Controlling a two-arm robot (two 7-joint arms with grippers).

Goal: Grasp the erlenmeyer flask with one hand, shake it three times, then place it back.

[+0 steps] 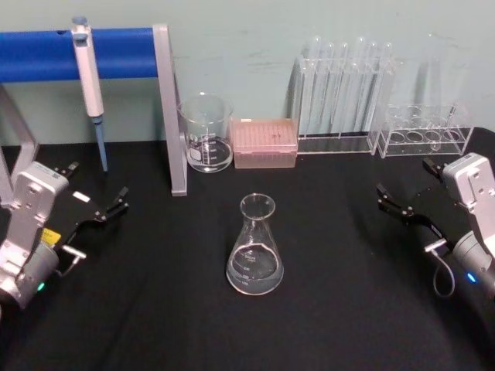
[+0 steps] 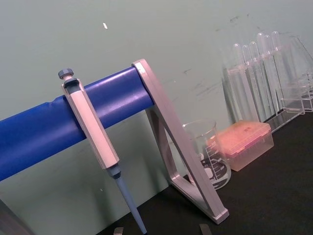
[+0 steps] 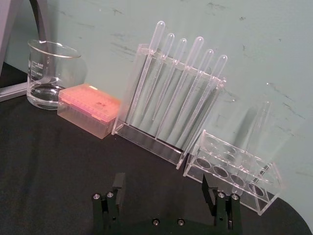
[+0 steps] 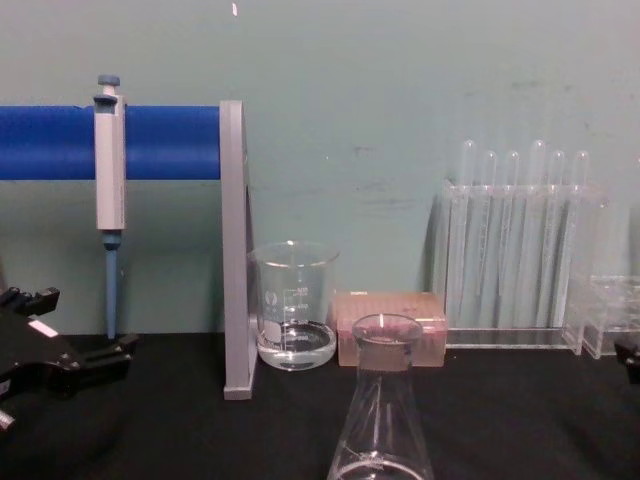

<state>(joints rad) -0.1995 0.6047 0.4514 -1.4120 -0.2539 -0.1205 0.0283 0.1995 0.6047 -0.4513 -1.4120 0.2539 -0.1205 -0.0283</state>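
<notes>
The erlenmeyer flask [image 1: 254,255] stands upright on the tabletop [image 1: 155,325], in front of the beaker [image 1: 206,133] and a little to its right. The left pincer [image 2: 161,229], in front and left of the beaker, and the right pincer [image 3: 163,188], well to its front-right, both gape wide, holding nothing. A grasp on the sloping glass could squeeze it loose, and a clumsy approach could topple it.

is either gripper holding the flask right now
No, the erlenmeyer flask stands alone on the table, left gripper and right gripper open at either side.
</notes>
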